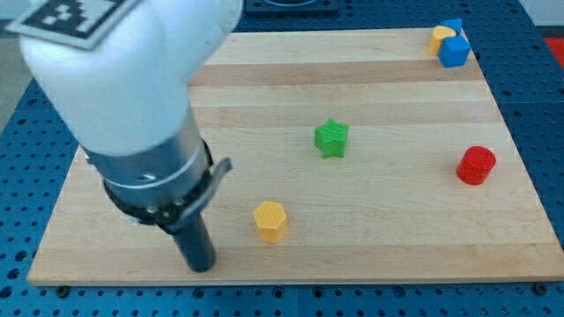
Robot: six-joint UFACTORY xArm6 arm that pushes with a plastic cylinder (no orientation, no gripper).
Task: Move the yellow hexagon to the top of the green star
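The yellow hexagon (270, 221) lies on the wooden board (388, 220) near the view's bottom, left of centre. The green star (331, 138) lies up and to the right of it, near the board's middle, well apart from it. My tip (201, 267) rests on the board at the view's bottom left, to the left of and slightly below the yellow hexagon, with a clear gap between them. The arm's white and grey body fills the view's upper left and hides that part of the board.
A red cylinder (476, 165) stands near the board's right edge. A blue block (453, 49) and a small yellow block (441, 37) sit together at the board's top right corner. A blue perforated table surrounds the board.
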